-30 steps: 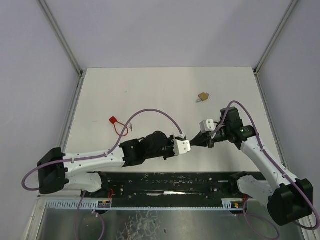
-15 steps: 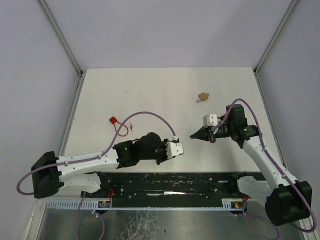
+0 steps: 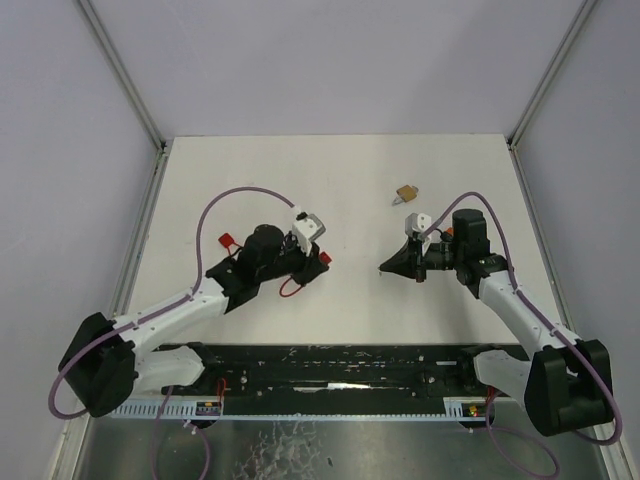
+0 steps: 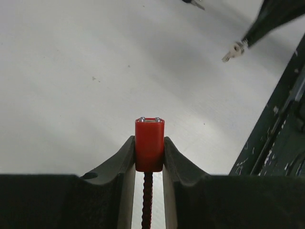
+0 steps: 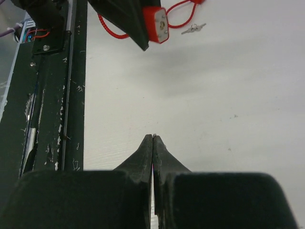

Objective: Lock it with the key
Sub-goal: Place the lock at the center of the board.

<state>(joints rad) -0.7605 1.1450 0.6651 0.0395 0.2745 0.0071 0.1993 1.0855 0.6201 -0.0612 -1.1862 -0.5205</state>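
**Lock and key both in hand, held apart above the table, the key already drawn back out.**

The left gripper (image 4: pixel 149 143) is clenched on the flat sides of the red cable lock (image 4: pixel 149 131), left of the table's (image 3: pixel 350 170) middle, with the lock's end face turned toward the right gripper (image 5: pixel 153 139). That gripper is pinched shut on the key (image 4: pixel 233 49), right of the middle. Judged: the lock body is rigid and light and is best held by its sides; its cable (image 3: pixel 290 288) hangs limp and may drag; the key is thin, smooth and liable to pivot. The left arm reaches out from the near left corner. The right arm is bent, fingers levelled leftward at the lock.
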